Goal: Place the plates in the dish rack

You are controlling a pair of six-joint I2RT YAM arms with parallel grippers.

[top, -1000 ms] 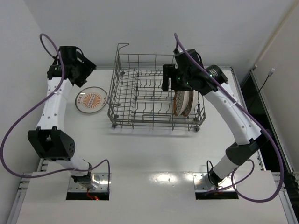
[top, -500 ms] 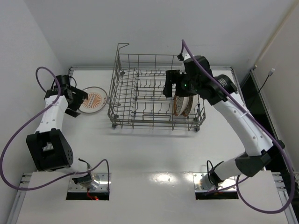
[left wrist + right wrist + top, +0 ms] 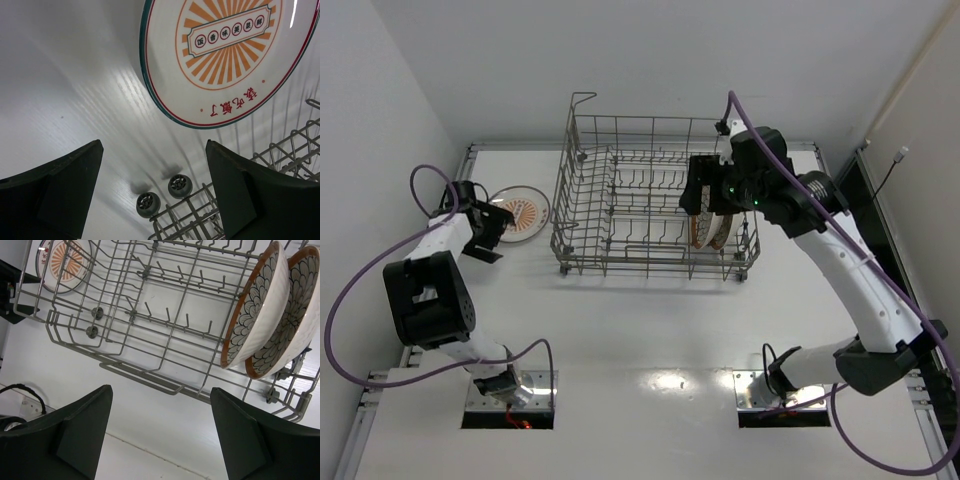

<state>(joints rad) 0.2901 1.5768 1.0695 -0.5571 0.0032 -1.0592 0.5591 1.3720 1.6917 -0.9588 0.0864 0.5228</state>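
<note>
A white plate with an orange centre motif (image 3: 520,212) lies flat on the table, left of the grey wire dish rack (image 3: 650,268). It also shows in the left wrist view (image 3: 220,55) and the right wrist view (image 3: 62,260). My left gripper (image 3: 494,233) is open and empty, low beside this plate's near-left edge (image 3: 154,150). Two brown-rimmed plates with a petal pattern (image 3: 255,305) (image 3: 292,315) stand on edge in the rack's right end (image 3: 710,228). My right gripper (image 3: 705,198) is open and empty above them (image 3: 161,390).
The rack (image 3: 150,375) has rows of upright tines and small grey wheels (image 3: 180,186) at its left end. Its raised corner loop (image 3: 582,98) is at the back left. White walls close the table at the back and left.
My left arm has come down from up high to the table beside the orange-motif plate. My right gripper has shifted a little to the right over the racked plates.
</note>
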